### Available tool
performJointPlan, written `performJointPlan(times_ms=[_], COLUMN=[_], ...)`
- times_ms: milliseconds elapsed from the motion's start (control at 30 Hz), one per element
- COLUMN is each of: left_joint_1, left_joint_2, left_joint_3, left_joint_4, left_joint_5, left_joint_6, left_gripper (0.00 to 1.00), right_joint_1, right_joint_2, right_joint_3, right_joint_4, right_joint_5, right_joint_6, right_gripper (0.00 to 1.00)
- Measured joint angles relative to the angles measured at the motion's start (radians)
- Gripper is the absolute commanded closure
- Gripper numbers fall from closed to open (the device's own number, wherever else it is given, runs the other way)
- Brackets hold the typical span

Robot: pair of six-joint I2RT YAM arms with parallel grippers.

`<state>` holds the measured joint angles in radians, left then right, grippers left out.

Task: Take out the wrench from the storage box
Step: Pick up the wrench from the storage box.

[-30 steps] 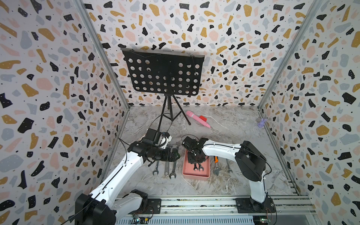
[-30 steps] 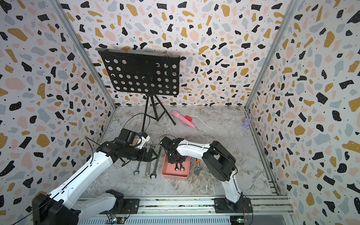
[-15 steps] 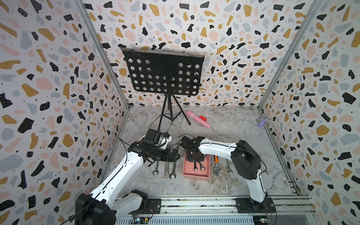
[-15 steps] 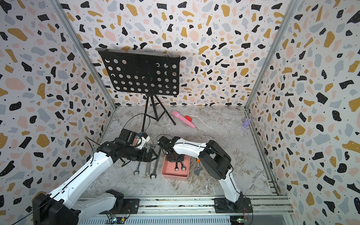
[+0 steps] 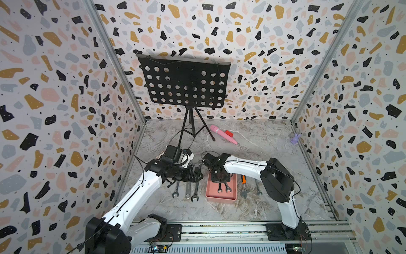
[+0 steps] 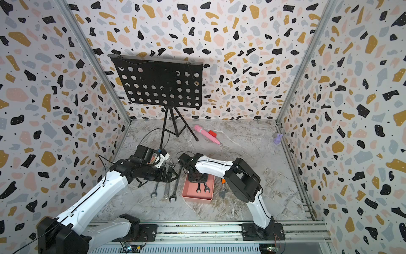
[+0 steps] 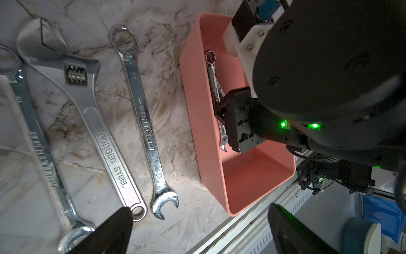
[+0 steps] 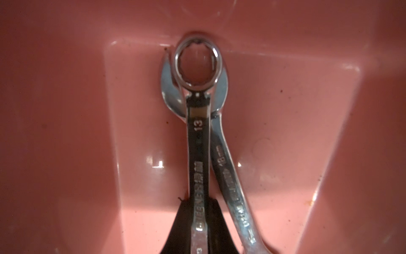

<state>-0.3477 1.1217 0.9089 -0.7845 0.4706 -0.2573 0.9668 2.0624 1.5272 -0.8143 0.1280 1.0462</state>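
- Reading off the wrench [image 8: 198, 154]: "13" stamped below its ring end, "GREENER" along the shank; chrome finish; it lies inside the storage box [image 5: 220, 199], its ring end by an end wall, over the open end of a second wrench [image 8: 232, 187] marked with a readable "8".
- Storage box: salmon-pink plastic, shallow, rounded corners, lidless; on the worktop [image 5: 252, 211] near the front rail.
- Right end effector [image 8: 198, 201]: closed on the "13" wrench's shank.
- Left end effector [image 7: 200, 231]: fingers wide apart, gripping nothing.
- Beside the box, on the worktop: combination wrench [image 7: 144, 114], "22", "GREENER"; adjustable wrench [image 7: 103, 132], "FORGED STEEL"; longer wrench [image 7: 41, 149], "19", "GREENER".
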Motion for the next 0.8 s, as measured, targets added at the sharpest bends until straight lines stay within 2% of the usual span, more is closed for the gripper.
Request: performJointPlan(times_ms=[533, 800], left_joint_1=[0.000, 0.000], left_joint_2=[0.037, 0.060], left_joint_3=[0.002, 0.022], left_joint_4=[0.000, 0.029], left_joint_5=[0.006, 0.051], left_joint_6=[0.000, -0.035], left_gripper=[0.00, 0.01], right_joint_1=[-0.003, -0.023], right_joint_2=[-0.196, -0.343], right_joint_3=[0.000, -0.034], right_joint_4=[-0.056, -0.084], right_joint_5=[0.082, 0.118], right_joint_6=[-0.005, -0.065], right_gripper=[1.00, 1.00])
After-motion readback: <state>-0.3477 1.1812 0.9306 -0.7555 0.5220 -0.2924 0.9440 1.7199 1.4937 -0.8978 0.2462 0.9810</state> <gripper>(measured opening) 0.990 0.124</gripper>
